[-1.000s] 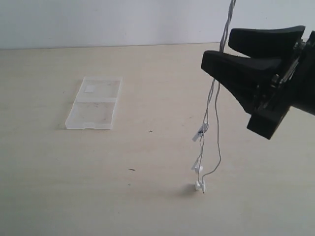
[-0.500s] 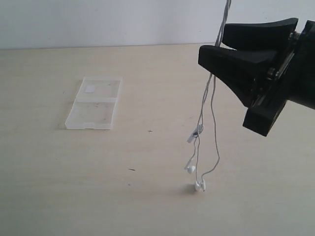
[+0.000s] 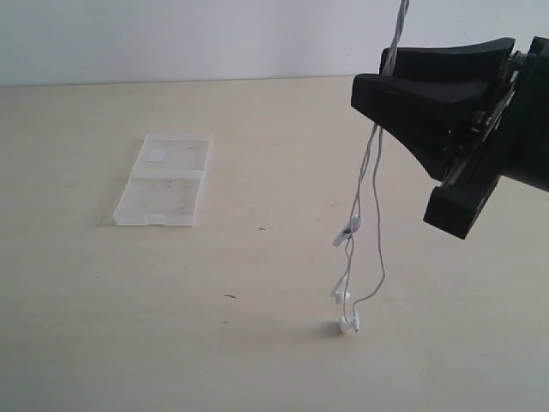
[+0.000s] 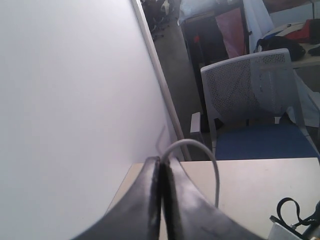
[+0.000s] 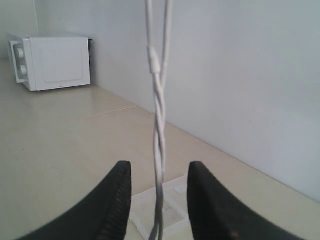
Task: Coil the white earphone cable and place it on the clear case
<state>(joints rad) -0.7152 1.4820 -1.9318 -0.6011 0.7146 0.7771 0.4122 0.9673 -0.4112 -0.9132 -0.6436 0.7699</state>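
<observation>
Translucent plastic, item one: the clear case (image 3: 163,180) lies opened flat on the pale surface (image 3: 257,369). Its two halves are joined at the hinge, and a small white sticker (image 3: 156,155) sits on the half farther from the exterior camera.

Item two, well to the right of the case: the white earphone cable (image 5: 159,125) hangs in the air as twisted strands that run up out of the top of the exterior view.
- The inline capsule (image 3: 346,233) dangles partway down.
- One earbud (image 3: 340,293) hangs clear, just above the surface.
- The lowest earbud (image 3: 347,324) appears to touch the surface.
- No part of the cable is in contact with the case.

The left gripper (image 4: 161,162) shows only in its own wrist view. Its jaws are pressed together, and a loop of pale wire arcs out from the seam at their tips, so they are pinching the cable. The point where the wire enters the seam is not sharp.

Item three, right of the case and past the cable: the right gripper (image 3: 371,73) is raised off the surface with its tips at the hanging strands. Its jaws are spread, one on either side of the twisted cable, with a gap visible on both sides in the right wrist view. The case shows beyond and below them in that view.
</observation>
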